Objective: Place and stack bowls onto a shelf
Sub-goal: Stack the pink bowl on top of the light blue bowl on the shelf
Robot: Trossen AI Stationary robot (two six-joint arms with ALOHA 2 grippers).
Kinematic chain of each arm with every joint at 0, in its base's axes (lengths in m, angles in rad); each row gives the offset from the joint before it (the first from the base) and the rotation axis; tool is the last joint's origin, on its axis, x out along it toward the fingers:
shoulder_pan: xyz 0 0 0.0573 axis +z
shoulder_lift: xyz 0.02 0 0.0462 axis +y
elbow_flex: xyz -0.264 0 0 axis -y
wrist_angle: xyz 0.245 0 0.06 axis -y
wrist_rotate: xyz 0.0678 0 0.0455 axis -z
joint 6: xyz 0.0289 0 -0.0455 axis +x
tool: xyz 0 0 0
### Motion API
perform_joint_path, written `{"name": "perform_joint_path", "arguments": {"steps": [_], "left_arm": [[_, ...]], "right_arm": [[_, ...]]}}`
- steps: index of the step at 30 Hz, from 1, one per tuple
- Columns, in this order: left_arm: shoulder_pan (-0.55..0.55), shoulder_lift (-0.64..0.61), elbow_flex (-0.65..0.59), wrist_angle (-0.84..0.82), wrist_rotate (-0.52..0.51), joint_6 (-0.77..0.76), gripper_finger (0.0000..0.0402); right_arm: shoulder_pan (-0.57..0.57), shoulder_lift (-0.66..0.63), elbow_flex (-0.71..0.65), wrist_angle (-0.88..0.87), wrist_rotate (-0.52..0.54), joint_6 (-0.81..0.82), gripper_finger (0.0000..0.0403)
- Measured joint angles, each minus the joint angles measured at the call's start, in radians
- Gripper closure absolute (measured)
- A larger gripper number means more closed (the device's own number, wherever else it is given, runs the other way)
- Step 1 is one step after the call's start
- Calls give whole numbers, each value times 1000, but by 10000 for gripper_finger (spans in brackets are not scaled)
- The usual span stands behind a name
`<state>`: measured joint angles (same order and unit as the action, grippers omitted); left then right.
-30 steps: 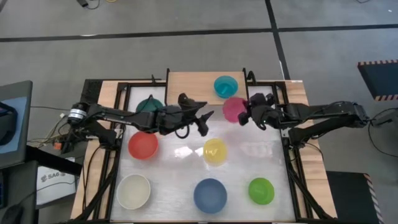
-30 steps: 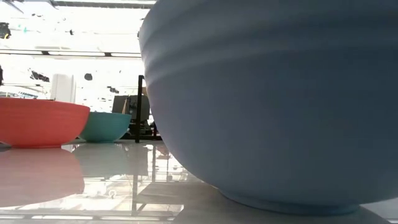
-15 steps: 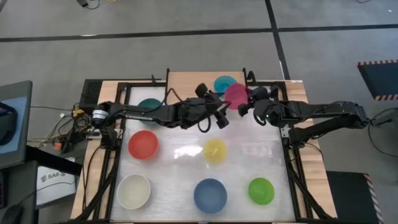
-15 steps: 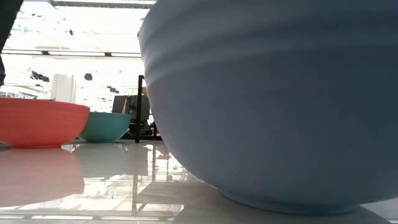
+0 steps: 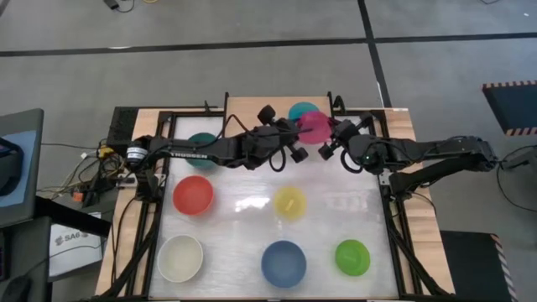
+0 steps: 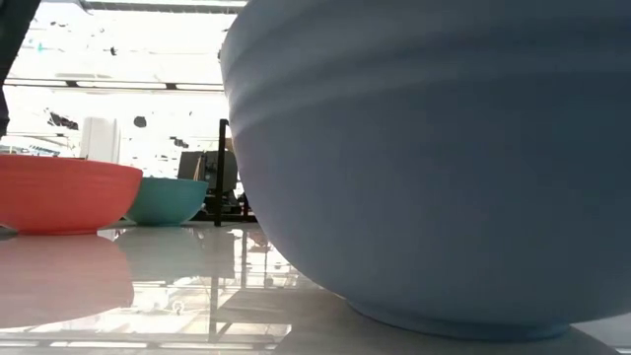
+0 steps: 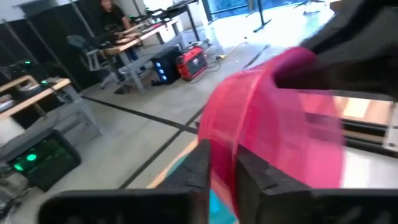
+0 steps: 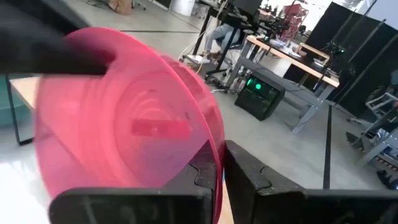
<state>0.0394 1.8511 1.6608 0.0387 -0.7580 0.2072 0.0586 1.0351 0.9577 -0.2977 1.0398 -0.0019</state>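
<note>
Since a second ago I see my left hand has travelled from mid-bench, near the yellow bowl, up to the back edge beside the shelf; the right hand has lifted the magenta bowl it already held a little higher, so it now sits tilted on edge just beside the cyan bowl on the shelf; both hands now meet at it; in the left wrist view the left fingers are closed on the magenta rim, and in the right wrist view the right fingers pinch the opposite rim, the bowl's hollow facing that camera; so both are gripping the same bowl, held between them above the shelf's right end; the rest has not shifted; the dark teal bowl sits at the back left, partly under the left arm; the red bowl in front of it; the white bowl, blue bowl and lime green bowl along the front of the bench; the low view is filled by the blue bowl's side as before.
</note>
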Motion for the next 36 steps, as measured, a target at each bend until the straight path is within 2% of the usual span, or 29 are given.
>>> {"name": "perform_joint_path", "arguments": {"steps": [6, 10, 12, 17, 20, 26, 32, 36], "left_arm": [[11, 0, 0, 9, 18, 17, 399], [28, 0, 0, 25, 53, 17, 401], [35, -1, 5, 12, 54, 16, 401], [67, -2, 30, -43, 29, 15, 400], [111, -1, 42, -61, 46, 9, 400], [260, -1, 67, -198, 285, -232, 400], [409, -1, 71, -276, 615, -480, 401], [453, 15, 89, -268, 687, -504, 401]], "right_arm": [[-1, 0, 13, -25, -25, 17, 328], [-42, 0, 86, -130, -125, 41, 296], [-74, 0, 132, -185, -219, 59, 274], [-196, -1, 284, -322, -569, 97, 216], [-252, -1, 351, -366, -623, 118, 192], [-303, -3, 424, -371, -619, 146, 183], [-319, 1, 427, -411, -619, 231, 192], [-324, 13, 427, -450, -619, 292, 195]]}}
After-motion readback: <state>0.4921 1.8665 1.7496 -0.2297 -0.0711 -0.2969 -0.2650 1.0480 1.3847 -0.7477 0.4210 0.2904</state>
